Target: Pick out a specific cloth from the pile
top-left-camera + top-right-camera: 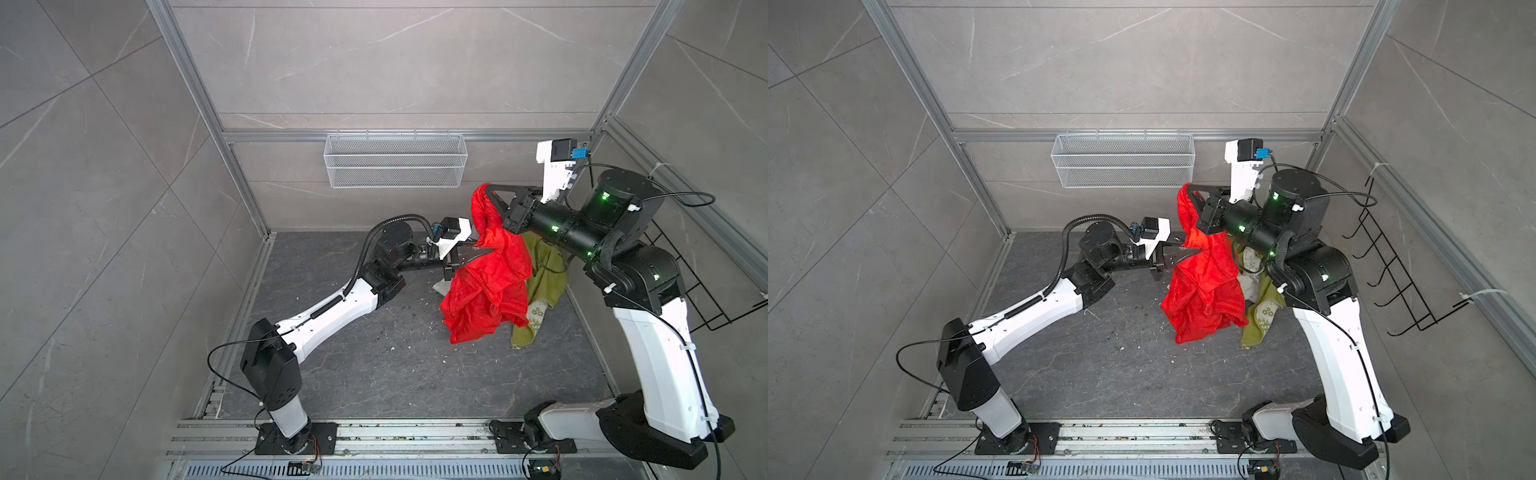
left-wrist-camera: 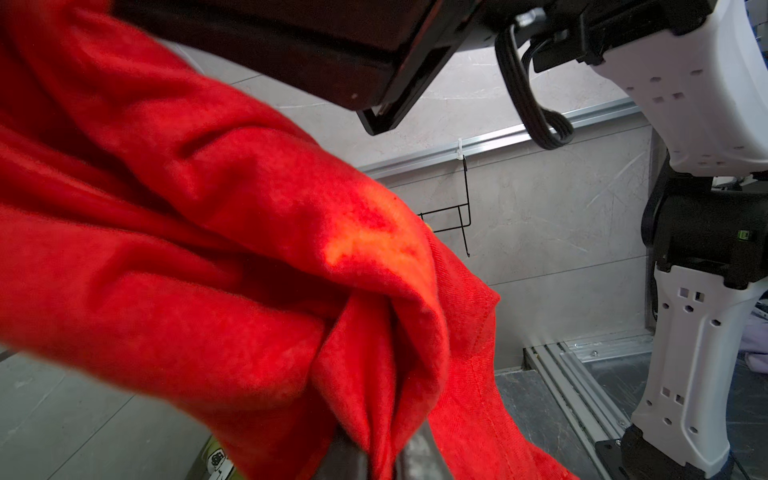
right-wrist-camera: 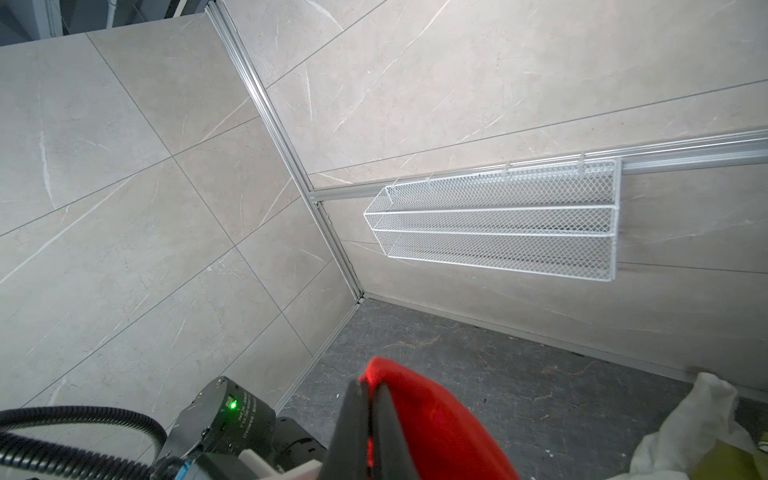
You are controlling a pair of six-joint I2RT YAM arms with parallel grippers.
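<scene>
Both top views show the red cloth point(image 1: 486, 286) hanging just beside the pile point(image 1: 545, 272), on the side toward the left arm. Whether its lower folds touch the dark tabletop point(image 1: 374, 361) cannot be told. The right pincer point(image 1: 492, 192), raised above the pile, is clamped tight on the cloth's top corner. The right wrist view shows red fabric pinched between its fingers point(image 3: 347, 424). The left pincer point(image 1: 482, 249), lower and beside the pile, is closed on a fold near the cloth's middle. Olive-green, white and patterned cream fabrics make up the pile, partly under the right arm.
</scene>
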